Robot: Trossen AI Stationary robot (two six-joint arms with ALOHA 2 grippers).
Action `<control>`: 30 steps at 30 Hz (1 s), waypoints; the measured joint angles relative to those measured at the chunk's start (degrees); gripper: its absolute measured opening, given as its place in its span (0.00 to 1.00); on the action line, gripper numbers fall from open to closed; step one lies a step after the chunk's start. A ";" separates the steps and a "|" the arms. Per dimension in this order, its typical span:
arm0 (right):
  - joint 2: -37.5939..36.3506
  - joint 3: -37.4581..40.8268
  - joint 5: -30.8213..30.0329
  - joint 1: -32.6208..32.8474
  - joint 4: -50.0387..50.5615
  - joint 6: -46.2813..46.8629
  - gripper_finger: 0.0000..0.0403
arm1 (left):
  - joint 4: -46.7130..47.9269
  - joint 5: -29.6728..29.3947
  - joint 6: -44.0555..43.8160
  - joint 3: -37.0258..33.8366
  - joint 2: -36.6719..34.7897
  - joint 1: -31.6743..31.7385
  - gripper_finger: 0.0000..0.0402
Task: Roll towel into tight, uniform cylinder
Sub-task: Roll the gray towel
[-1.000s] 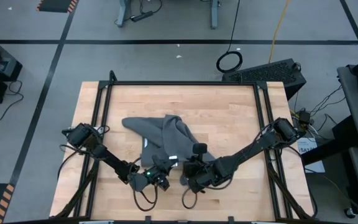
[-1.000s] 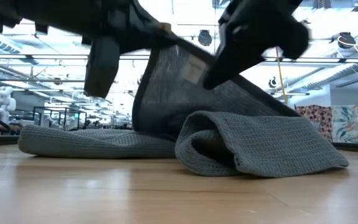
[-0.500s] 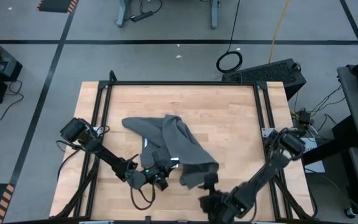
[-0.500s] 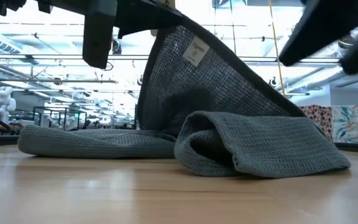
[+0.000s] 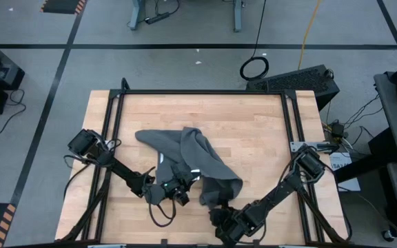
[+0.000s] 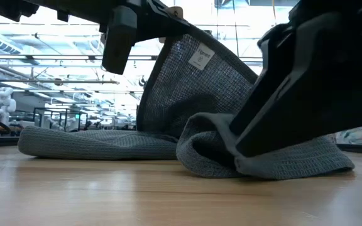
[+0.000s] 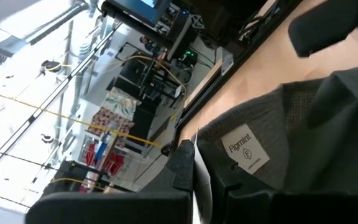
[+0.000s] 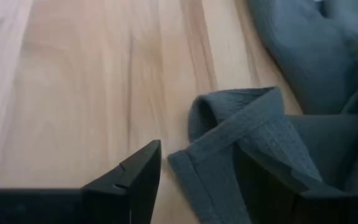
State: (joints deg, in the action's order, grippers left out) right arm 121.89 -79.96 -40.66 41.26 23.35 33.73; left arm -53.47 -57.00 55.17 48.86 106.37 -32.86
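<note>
High: towel (image 5: 185, 160) lay crumpled mid-worktop (image 5: 253, 131) | Low: left end effector (image 6: 168, 16) pinched tagged edge aloft | Right wrist: right end effector (image 8: 219, 180) spread, straddling folded corner; best pinch hem squarely, then pull flat before rolling.

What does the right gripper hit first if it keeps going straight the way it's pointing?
Most likely the towel: its folded corner lies on the table directly ahead of the open right gripper, roughly between the fingers. Depth is hard to judge, but nothing else shows in that line.
</note>
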 joint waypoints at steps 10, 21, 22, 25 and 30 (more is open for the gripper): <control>2.23 0.02 0.78 -0.43 -0.30 -0.81 0.48 | 0.02 0.42 -1.98 0.00 0.00 0.15 0.02; 4.02 -0.11 -1.82 0.86 -0.28 -1.05 0.40 | 0.04 0.38 -2.23 0.00 0.00 0.22 0.03; 4.04 -0.11 -1.72 0.88 -0.30 -1.25 0.36 | 0.04 0.38 -2.31 0.00 0.01 0.22 0.03; 4.11 -0.11 -0.88 0.89 -0.41 -1.77 0.22 | 0.07 0.38 -2.35 0.00 0.02 0.22 0.03; 3.56 -0.04 0.40 0.88 0.19 -4.16 0.02 | 0.04 0.68 -2.81 0.00 0.02 0.22 0.04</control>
State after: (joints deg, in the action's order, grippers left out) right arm 125.44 -80.00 -40.26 42.14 23.54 29.57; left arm -53.43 -56.31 52.36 48.86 106.39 -32.64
